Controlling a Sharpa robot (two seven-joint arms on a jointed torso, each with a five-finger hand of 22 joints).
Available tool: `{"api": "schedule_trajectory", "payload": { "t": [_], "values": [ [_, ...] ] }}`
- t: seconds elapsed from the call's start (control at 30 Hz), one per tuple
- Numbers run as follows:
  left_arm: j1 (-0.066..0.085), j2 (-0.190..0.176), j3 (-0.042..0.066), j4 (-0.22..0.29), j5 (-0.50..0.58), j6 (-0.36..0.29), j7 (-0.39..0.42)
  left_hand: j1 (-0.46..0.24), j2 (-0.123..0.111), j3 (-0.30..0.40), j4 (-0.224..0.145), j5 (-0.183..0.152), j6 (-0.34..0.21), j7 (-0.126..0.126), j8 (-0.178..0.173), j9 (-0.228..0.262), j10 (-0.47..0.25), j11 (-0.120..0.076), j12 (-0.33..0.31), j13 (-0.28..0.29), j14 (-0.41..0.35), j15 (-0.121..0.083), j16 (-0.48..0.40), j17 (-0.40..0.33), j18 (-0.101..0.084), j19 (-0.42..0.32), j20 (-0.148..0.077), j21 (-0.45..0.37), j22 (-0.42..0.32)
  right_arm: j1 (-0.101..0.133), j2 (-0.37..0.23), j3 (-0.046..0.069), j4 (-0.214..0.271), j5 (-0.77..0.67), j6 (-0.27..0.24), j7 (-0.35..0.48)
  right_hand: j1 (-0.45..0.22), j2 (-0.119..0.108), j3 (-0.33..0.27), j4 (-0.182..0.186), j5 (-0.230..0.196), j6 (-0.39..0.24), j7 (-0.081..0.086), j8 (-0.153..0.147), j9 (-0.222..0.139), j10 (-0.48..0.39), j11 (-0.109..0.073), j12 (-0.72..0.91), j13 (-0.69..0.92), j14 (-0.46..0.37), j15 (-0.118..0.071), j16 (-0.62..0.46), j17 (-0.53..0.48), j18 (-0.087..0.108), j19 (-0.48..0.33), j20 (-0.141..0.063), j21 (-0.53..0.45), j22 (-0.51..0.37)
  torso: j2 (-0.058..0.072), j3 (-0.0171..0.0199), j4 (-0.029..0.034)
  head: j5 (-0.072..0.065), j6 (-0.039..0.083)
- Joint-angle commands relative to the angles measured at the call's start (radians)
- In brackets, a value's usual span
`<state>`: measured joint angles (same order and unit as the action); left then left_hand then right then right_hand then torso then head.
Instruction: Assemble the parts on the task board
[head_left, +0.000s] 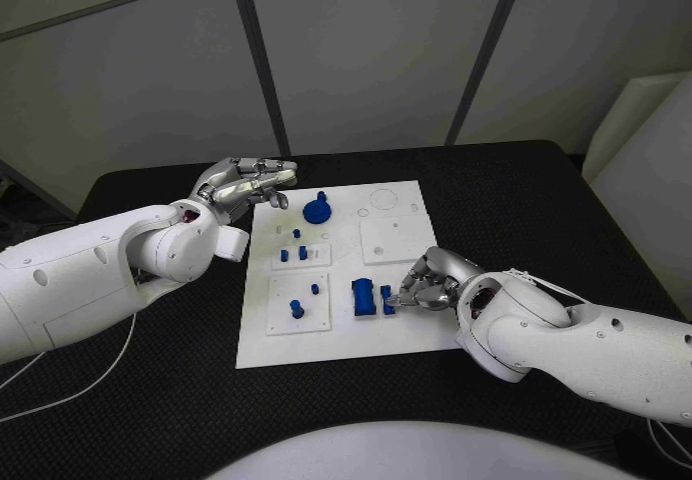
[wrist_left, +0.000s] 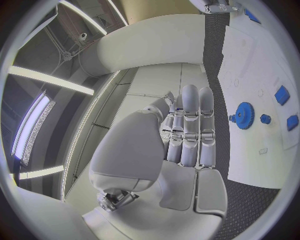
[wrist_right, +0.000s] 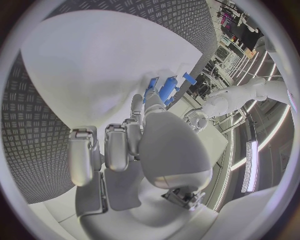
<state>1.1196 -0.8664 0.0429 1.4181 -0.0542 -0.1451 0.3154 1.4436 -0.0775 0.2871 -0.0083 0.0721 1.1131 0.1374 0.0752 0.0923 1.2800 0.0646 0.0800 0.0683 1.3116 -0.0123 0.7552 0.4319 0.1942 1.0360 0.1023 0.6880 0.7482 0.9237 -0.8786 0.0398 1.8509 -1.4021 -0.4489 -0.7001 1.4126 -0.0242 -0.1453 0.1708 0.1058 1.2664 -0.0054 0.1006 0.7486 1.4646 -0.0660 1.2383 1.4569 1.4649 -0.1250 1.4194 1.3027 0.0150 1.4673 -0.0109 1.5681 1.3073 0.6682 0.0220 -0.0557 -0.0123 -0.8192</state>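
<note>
The white task board (head_left: 397, 330) lies mid-table. On it stand a blue gear (head_left: 317, 209), several small blue pegs (head_left: 296, 308) and a tall blue block (head_left: 364, 297). Beside that block stands a narrower blue part (head_left: 387, 297). My right hand (head_left: 431, 279) reaches it from the right and pinches it with thumb and a finger, the other fingers curled in; its wrist view shows the hand (wrist_right: 140, 145) at the blue part (wrist_right: 164, 89). My left hand (head_left: 248, 182) hovers at the board's far left corner, fingers straight, holding nothing. Its wrist view shows the hand (wrist_left: 187, 132) beside the gear (wrist_left: 242, 115).
Raised white square plates (head_left: 394, 238) sit across the board, with round recesses (head_left: 387, 198) near its far edge. Black table (head_left: 548, 220) surrounds the board. A cable (head_left: 87, 380) runs along the left side.
</note>
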Motion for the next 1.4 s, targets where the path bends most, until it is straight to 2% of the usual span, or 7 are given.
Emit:
{"api": "schedule_trajectory", "payload": {
  "t": [0.03,0.43,0.7,0.87,0.97,1.2,1.4],
  "values": [
    [0.001,0.001,0.001,0.000,0.002,0.010,0.003,-0.009,0.001,0.006,0.001,-0.006,0.000,0.002,-0.003,0.001,-0.001,0.004,-0.002,0.001,-0.002,0.004,-0.006,0.000,-0.012,0.006,-0.002,-0.003,-0.001,0.001,0.003,0.000,-0.002,-0.035,0.005,0.009,0.035,0.010,0.001,-0.020,-0.006,0.004,-0.004,-0.009,0.001,0.012,-0.007,0.000,-0.098,0.054,-0.007,0.004,0.001,-0.015,0.104,-0.007,0.003,0.263,-0.001,-0.0002,0.0001,0.000,-0.001],
    [0.001,0.003,0.001,-0.005,0.002,0.010,0.004,-0.009,0.001,0.006,0.001,-0.006,0.000,0.002,-0.003,0.001,-0.001,0.004,-0.002,0.001,-0.002,0.004,-0.006,0.000,-0.012,0.006,-0.002,-0.003,-0.001,0.001,-0.025,0.000,0.025,0.051,-0.064,0.137,-0.079,0.002,-0.059,0.037,-0.006,0.001,0.008,-0.021,0.008,0.002,0.002,-0.028,-0.113,0.050,0.002,-0.009,-0.019,-0.015,0.104,0.000,0.003,0.263,-0.002,0.0005,-0.0018,-0.002,0.012],
    [0.001,0.008,0.000,-0.021,0.028,0.006,0.006,-0.015,-0.002,0.008,-0.001,-0.008,-0.001,0.004,-0.004,0.001,-0.003,0.005,-0.002,0.001,-0.015,0.006,-0.016,-0.003,-0.013,0.000,-0.001,-0.012,-0.004,0.030,-0.061,0.007,-0.026,0.415,-0.066,0.472,-0.062,-0.014,-0.049,0.058,0.003,-0.162,0.058,-0.040,-0.022,-0.099,0.042,-0.265,-0.258,0.013,0.034,-0.107,-0.156,0.000,0.080,0.025,-0.068,0.241,-0.017,-0.0059,-0.0066,-0.009,0.038],
    [0.000,0.021,-0.003,-0.051,0.072,0.002,0.013,-0.036,-0.014,0.019,-0.002,-0.012,-0.015,0.014,-0.009,-0.001,-0.023,0.020,-0.010,-0.003,-0.134,0.034,-0.126,-0.049,-0.020,-0.085,0.017,-0.096,-0.041,0.081,-0.035,0.010,-0.149,0.691,-0.023,0.683,0.017,0.006,-0.038,0.020,0.024,-0.224,0.093,-0.038,-0.053,-0.347,0.084,-0.704,-0.543,-0.195,0.072,-0.571,-0.684,0.116,-0.168,0.062,-0.733,0.003,-0.040,-0.0150,-0.0113,-0.010,0.064],
    [0.000,0.044,-0.008,-0.094,0.110,-0.004,0.026,-0.058,-0.023,0.024,0.008,-0.008,-0.039,0.023,-0.010,-0.007,-0.058,0.038,-0.014,-0.005,-0.213,0.070,-0.271,-0.116,-0.027,-0.163,0.044,-0.205,-0.105,0.118,0.015,0.010,-0.279,0.854,0.028,0.803,0.074,0.034,-0.037,-0.004,0.031,-0.261,0.126,-0.039,-0.092,-0.419,0.121,-0.831,-0.676,-0.255,0.115,-0.773,-0.782,0.164,-0.325,0.100,-1.166,-0.225,-0.059,-0.0227,-0.0153,-0.008,0.084],
    [-0.001,0.105,-0.014,-0.193,0.166,-0.018,0.064,-0.076,-0.024,0.010,0.028,-0.008,-0.076,0.028,-0.010,-0.024,-0.110,0.065,-0.014,-0.007,-0.288,0.123,-0.485,-0.201,-0.032,-0.298,0.104,-0.386,-0.233,0.149,0.118,0.011,-0.496,1.033,0.113,0.927,0.146,0.077,-0.047,-0.030,0.044,-0.302,0.176,-0.037,-0.251,-0.452,0.193,-1.038,-0.965,-0.366,0.193,-1.084,-0.955,0.162,-0.414,0.171,-1.422,-0.463,-0.091,-0.0307,-0.0183,0.005,0.116],
    [-0.016,0.192,-0.016,-0.319,0.225,-0.057,0.112,-0.089,-0.014,-0.038,0.047,-0.009,-0.131,0.017,-0.011,-0.028,-0.213,0.061,-0.013,-0.006,-0.396,0.134,-0.645,-0.287,-0.016,-0.401,0.164,-0.512,-0.335,0.157,0.241,0.012,-0.704,1.121,0.172,0.996,0.132,0.099,-0.067,-0.057,0.047,-0.329,0.162,-0.038,-0.378,-0.467,0.211,-1.140,-1.137,-0.453,0.238,-1.250,-1.069,0.156,-0.485,0.215,-1.508,-0.616,-0.115,-0.0294,-0.0173,0.018,0.143]
  ]
}}
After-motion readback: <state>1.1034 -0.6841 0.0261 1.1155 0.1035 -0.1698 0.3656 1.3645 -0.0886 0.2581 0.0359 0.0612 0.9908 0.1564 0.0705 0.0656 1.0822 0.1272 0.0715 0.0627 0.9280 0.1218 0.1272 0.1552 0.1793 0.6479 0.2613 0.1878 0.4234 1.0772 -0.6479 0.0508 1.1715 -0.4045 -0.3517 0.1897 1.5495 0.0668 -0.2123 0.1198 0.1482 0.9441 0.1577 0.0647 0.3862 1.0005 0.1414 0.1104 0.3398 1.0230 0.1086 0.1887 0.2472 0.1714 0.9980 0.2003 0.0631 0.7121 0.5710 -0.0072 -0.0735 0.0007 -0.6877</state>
